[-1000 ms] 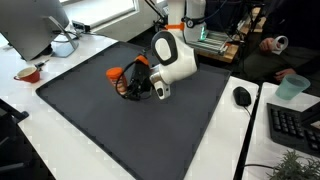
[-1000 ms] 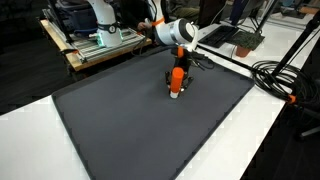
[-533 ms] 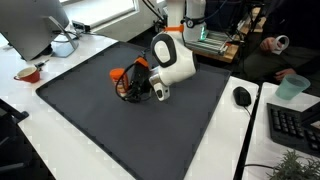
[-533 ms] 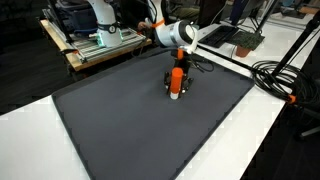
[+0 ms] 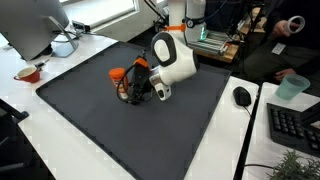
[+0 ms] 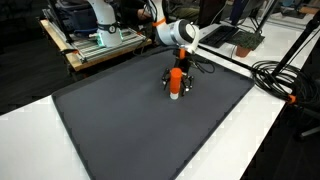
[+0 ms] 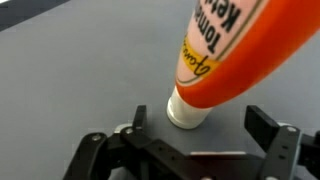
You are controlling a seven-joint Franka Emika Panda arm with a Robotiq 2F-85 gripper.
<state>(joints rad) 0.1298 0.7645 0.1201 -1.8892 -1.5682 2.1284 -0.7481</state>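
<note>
An orange ketchup bottle (image 7: 225, 45) stands upside down on its white cap (image 7: 186, 108) on the dark mat (image 6: 130, 130). My gripper (image 7: 200, 122) is open around its lower end. Each black finger (image 7: 266, 126) stands off from the cap with a gap on both sides. In both exterior views the bottle (image 6: 176, 80) (image 5: 118, 74) sits near the far part of the mat. The gripper (image 6: 178, 80) (image 5: 133, 88) is low beside it, and in one view hides part of it.
The mat lies on a white table (image 5: 60, 150). At its edges are a monitor (image 5: 35, 25), a mug (image 5: 28, 73), a mouse (image 5: 242, 96), a keyboard (image 5: 295, 125) and a green cup (image 5: 291, 88). Black cables (image 6: 275, 78) run along one side.
The jaws have gone from shut on the ketchup bottle to wide open. The bottle stays standing on its cap. The arm has barely moved.
</note>
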